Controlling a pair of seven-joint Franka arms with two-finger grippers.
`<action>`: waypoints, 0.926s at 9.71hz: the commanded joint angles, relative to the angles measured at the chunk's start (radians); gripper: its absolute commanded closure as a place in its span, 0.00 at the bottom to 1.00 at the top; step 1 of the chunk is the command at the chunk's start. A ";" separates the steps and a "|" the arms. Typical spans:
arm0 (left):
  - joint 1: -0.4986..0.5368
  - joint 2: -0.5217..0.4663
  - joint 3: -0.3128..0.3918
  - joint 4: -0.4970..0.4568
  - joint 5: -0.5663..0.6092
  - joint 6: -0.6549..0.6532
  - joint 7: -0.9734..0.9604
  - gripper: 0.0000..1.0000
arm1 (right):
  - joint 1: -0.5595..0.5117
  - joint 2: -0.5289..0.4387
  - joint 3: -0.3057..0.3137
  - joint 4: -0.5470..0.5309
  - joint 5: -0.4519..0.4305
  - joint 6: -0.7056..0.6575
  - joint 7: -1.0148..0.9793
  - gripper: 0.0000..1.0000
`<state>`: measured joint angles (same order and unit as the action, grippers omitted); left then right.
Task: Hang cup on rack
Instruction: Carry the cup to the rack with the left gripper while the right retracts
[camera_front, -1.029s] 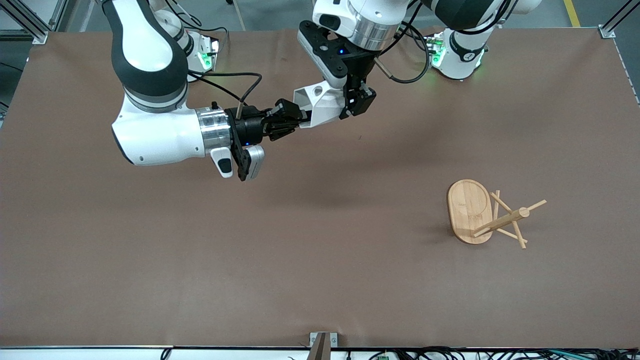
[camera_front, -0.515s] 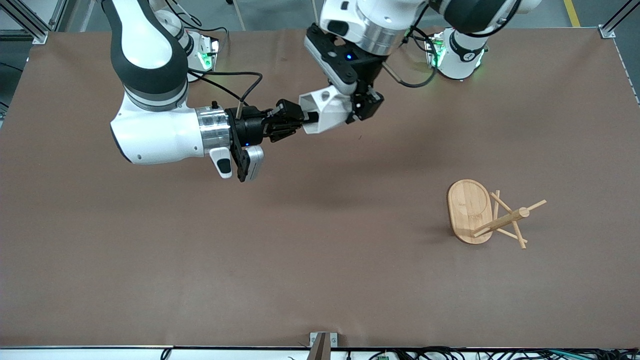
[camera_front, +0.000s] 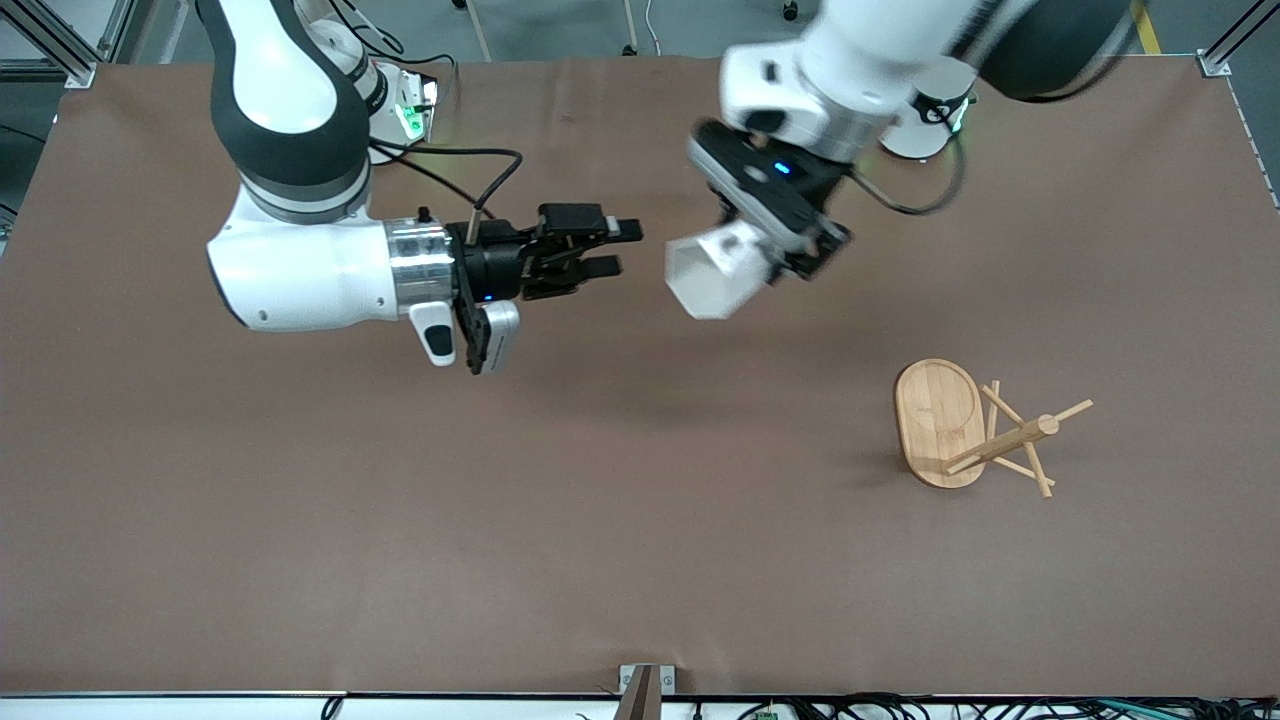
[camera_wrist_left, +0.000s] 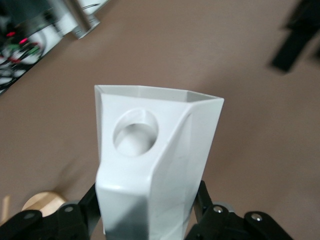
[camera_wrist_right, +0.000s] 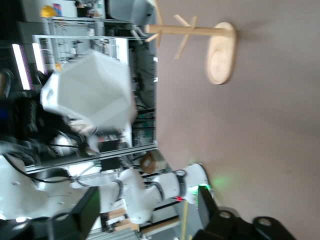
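My left gripper is shut on the narrow base end of the white faceted cup and holds it in the air over the middle of the table. The cup's open rim points away from the gripper, and its round hole shows in the left wrist view. My right gripper is open and empty, beside the cup and a short gap from it. The cup also shows in the right wrist view. The bamboo rack stands on its oval base toward the left arm's end of the table, nearer the front camera.
The rack also shows in the right wrist view, and part of its base shows in the left wrist view. The brown table is bare apart from the rack. Both robot bases stand along the table's far edge.
My right gripper has let go of the cup and opened. My left gripper has carried the cup away from it toward the left arm's end of the table, turning it.
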<state>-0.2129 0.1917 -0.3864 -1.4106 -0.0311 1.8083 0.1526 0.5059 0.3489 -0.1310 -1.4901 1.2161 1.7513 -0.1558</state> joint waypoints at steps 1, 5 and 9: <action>0.049 -0.001 -0.003 -0.053 0.016 -0.009 -0.114 0.99 | -0.021 -0.045 -0.053 -0.048 -0.175 0.008 0.002 0.00; 0.073 0.006 0.000 -0.063 0.013 -0.009 -0.313 0.99 | -0.035 -0.115 -0.217 -0.096 -0.572 -0.016 0.001 0.00; 0.190 -0.009 -0.011 -0.220 0.002 0.032 -0.302 0.99 | -0.062 -0.182 -0.355 -0.101 -0.820 -0.052 -0.002 0.00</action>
<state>-0.0621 0.1939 -0.3866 -1.5546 -0.0310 1.8115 -0.1594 0.4550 0.2171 -0.4536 -1.5518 0.4257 1.7024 -0.1576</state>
